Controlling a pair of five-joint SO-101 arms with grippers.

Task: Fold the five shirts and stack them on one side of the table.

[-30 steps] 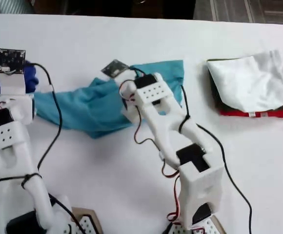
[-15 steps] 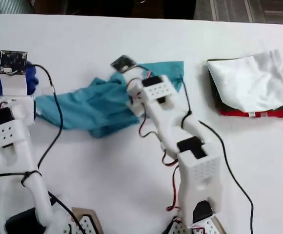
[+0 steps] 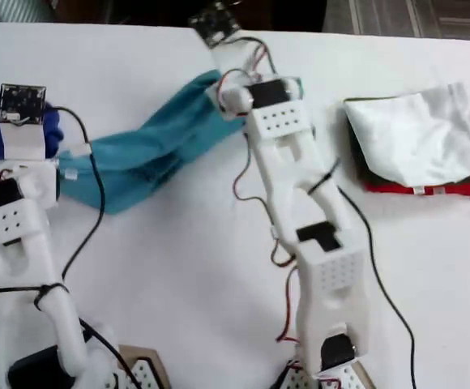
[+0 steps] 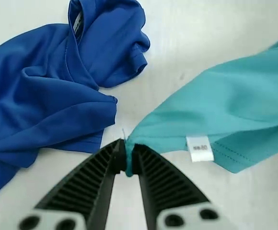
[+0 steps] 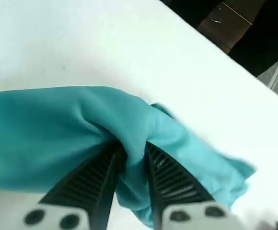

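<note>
The teal shirt (image 3: 150, 154) runs as a long, twisted band between my two pincers, over the white surface (image 3: 178, 284). My left pincer (image 4: 128, 158) is closed on one corner of it, and the cloth is pinched right at the tips of the fingers. A small white tag (image 4: 200, 148) is sewn into the hem just beside that grip. My right pincer (image 5: 132, 149) is clamped on a bunched fold at the shirt's other end, and teal cloth spills out on both sides of its fingers. From above, that end looks lifted off the surface, though I can't say so for certain from this angle. The part near the left pincer lies flat.

A blue shirt (image 4: 48, 96) sits crumpled just beside the left pincer, on the side away from the teal band, its edge very close to the gripped corner. The stack (image 3: 417, 142) of folded shirts lies well apart from the right pincer, on the side away from the left pincer. It has a white shirt on top, a red one at the bottom and something dark between them.
</note>
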